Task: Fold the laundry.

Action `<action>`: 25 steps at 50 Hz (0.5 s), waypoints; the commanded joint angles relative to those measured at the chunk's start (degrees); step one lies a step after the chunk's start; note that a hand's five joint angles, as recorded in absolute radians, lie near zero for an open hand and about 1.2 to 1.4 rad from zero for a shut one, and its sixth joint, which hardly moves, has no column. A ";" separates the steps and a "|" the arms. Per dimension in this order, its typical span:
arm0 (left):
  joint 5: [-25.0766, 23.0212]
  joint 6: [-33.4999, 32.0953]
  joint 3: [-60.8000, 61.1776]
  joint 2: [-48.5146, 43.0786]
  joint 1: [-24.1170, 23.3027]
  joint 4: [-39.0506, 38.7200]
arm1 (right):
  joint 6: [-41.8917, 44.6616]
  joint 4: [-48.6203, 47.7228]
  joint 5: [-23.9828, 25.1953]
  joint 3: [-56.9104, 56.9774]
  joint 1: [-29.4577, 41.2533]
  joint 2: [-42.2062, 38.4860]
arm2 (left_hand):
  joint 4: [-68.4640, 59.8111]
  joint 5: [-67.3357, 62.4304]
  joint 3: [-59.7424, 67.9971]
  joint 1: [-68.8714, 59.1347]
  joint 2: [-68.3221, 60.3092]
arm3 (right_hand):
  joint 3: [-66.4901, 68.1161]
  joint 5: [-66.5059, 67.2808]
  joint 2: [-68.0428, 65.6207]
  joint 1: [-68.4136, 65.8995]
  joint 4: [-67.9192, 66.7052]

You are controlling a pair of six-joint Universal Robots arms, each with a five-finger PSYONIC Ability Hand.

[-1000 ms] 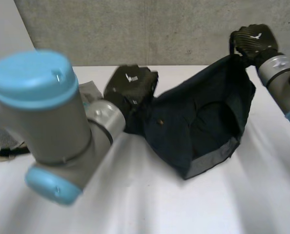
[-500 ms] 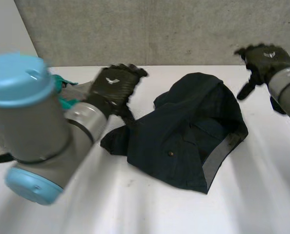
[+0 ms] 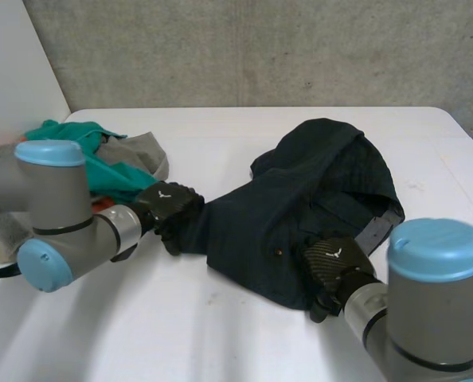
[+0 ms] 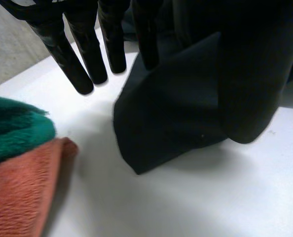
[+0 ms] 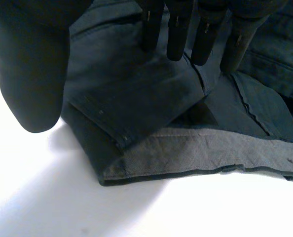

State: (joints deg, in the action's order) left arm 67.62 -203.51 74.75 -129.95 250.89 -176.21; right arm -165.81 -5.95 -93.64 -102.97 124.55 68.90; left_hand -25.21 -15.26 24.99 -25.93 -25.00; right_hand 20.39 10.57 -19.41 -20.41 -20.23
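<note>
- dark navy crumpled fabric garment (image 3: 316,187) is lying mid white table (image 3: 220,342), bunched, not flat. One corner is pointing toward the L arm, and the grey inner hem band (image 5: 196,150) is showing at the near-right edge.
- left hand (image 3: 166,208) is sitting at that L corner. In the wrist view its fingers (image 4: 72,61) are straight and spread, with tips at the table just beside the corner, and the thumb (image 4: 250,89) is out over the cloth. Nothing is being pinched, so it's reading as relaxed/not gripping.
- right hand (image 3: 332,267) is resting on the near-right edge by the hem. Its fingers (image 5: 176,34) are straight with tips touching the fabric. The thumb is well apart and off to the side, so no grip here either.
- Spare laundry is piled at the far L of the table: green cloth (image 3: 101,167), grey cloth (image 3: 145,151) and an orange-brown terry cloth (image 4: 18,192). The terry cloth is near the garment corner but not touching it.
- Step, IMO: this is pre-fold, with both hands getting placed to grab and spread the garment. No fold is made yet, so the task is at an early stage.
- Next move is needing both hands to close on their edges (L on the corner, R on the hem), then pull apart to flatten.
- Risk: the R hand may be catching only the top layer at the doubled hem.
</note>
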 commanded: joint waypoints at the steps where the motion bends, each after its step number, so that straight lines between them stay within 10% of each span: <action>1: 2.42 -0.83 -2.86 -1.80 -1.89 1.04 | 1.27 -4.16 -4.53 1.71 0.70 -4.47 | -27.84 -27.79 28.06 -27.12 -28.04 | 17.64 17.46 -18.62 -17.62 -17.80; 5: 4.27 -0.84 -3.21 -1.54 -2.86 1.04 | 2.68 -5.74 -5.32 2.24 -0.10 -4.83 | -54.77 -54.72 54.99 -54.05 -54.98 | 59.57 59.39 -60.55 -59.55 -59.73; 15: 10.86 4.87 -3.21 16.99 -5.76 -0.54 | 5.75 -3.38 -3.22 7.68 -3.35 12.74 | -54.79 -54.74 55.01 -54.07 -55.00 | 59.61 59.43 -60.59 -59.59 -59.77; 25: 12.27 17.43 -12.60 36.06 -6.12 -2.48 | 1.64 20.15 0.39 35.86 -10.19 20.40 | -54.79 -54.74 55.01 -54.07 -55.00 | 59.61 59.43 -60.59 -59.59 -59.77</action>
State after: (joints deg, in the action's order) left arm 79.14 -192.51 68.44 -102.97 244.61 -178.32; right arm -160.64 1.33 -95.02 -83.73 118.43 87.34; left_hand -68.25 -56.75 67.77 -66.88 -68.22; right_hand 67.82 55.95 -67.13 -62.93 -68.10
